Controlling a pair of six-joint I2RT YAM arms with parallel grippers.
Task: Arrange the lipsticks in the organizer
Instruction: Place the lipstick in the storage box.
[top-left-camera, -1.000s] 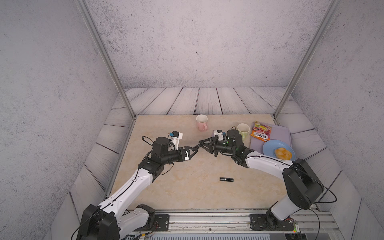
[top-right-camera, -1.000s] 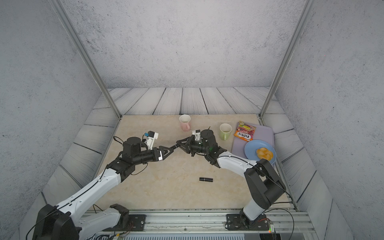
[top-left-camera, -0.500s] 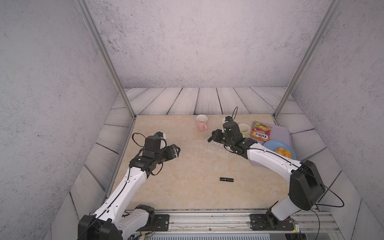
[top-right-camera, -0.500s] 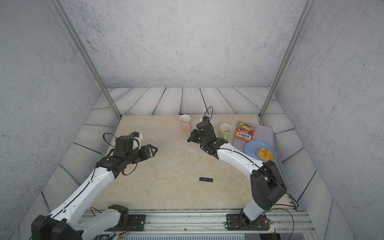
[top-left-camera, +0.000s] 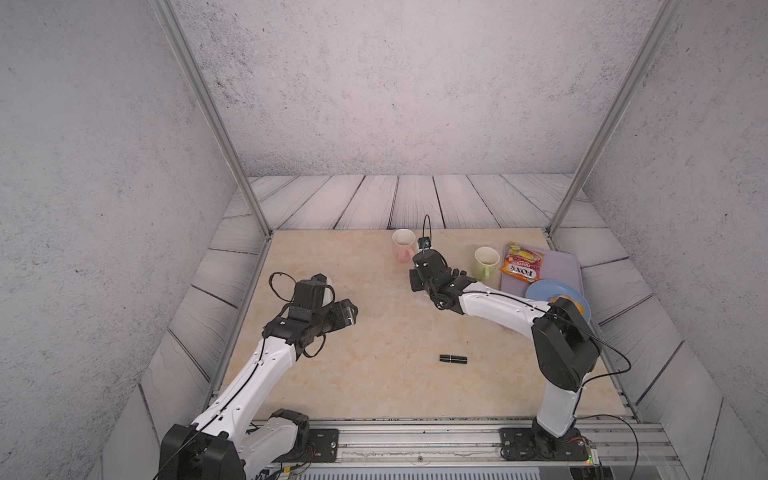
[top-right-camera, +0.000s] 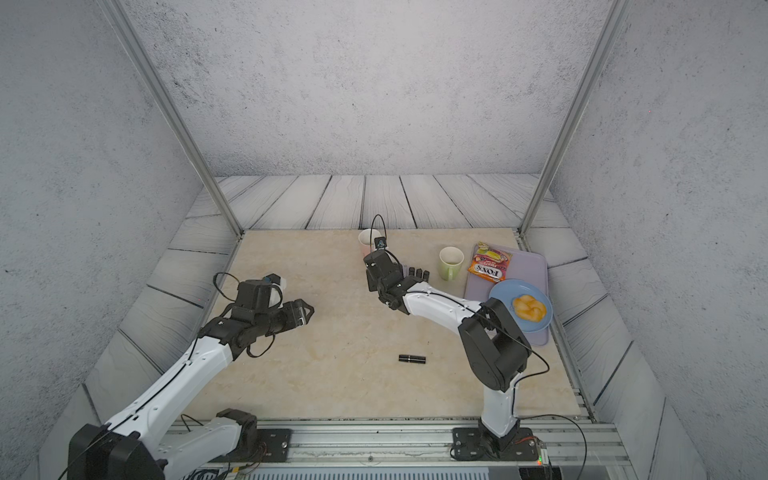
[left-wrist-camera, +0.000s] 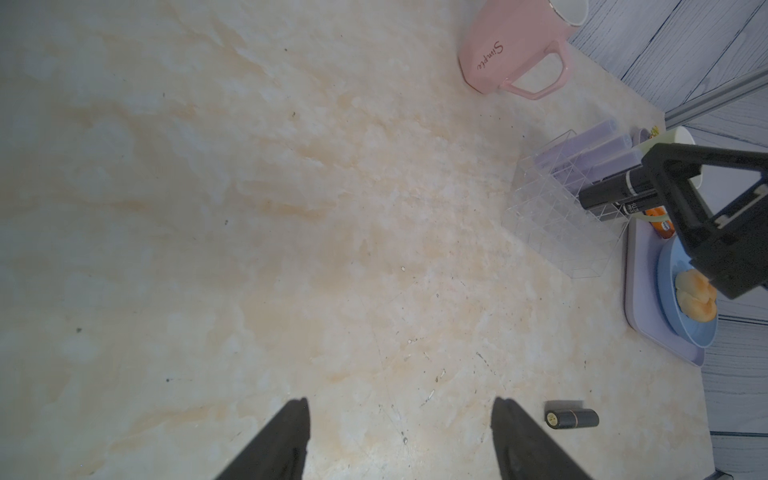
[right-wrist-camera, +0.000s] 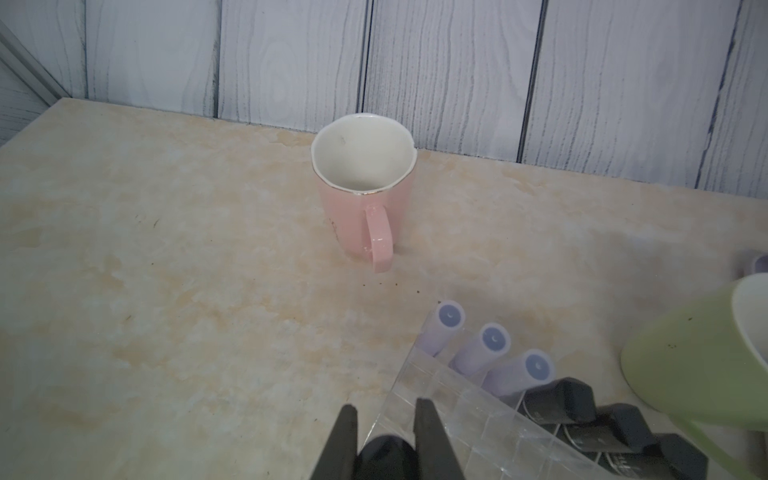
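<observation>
The clear organizer (left-wrist-camera: 569, 232) stands at the back of the table between the two mugs, largely hidden by my right arm in both top views. Three lilac lipsticks (right-wrist-camera: 493, 338) and several black ones (right-wrist-camera: 623, 419) stand in its cells. My right gripper (right-wrist-camera: 386, 407) is shut on a black lipstick (right-wrist-camera: 384, 455) and hovers over the organizer's near corner (right-wrist-camera: 415, 399). Another black lipstick (top-left-camera: 453, 359) lies on the table nearer the front. My left gripper (left-wrist-camera: 401, 401) is open and empty, out at the left of the table (top-left-camera: 351, 311).
A pink mug (top-left-camera: 402, 245) stands just behind my right gripper and a green mug (top-left-camera: 485, 262) to its right. At the far right a lilac tray (top-left-camera: 559, 262) carries a snack packet (top-left-camera: 521, 266) and a blue plate (top-left-camera: 544, 291) with a pastry.
The two grippers were tip to tip at mid table. The left arm has pulled back to the left. The right arm has swung back over the organizer with the black lipstick.
</observation>
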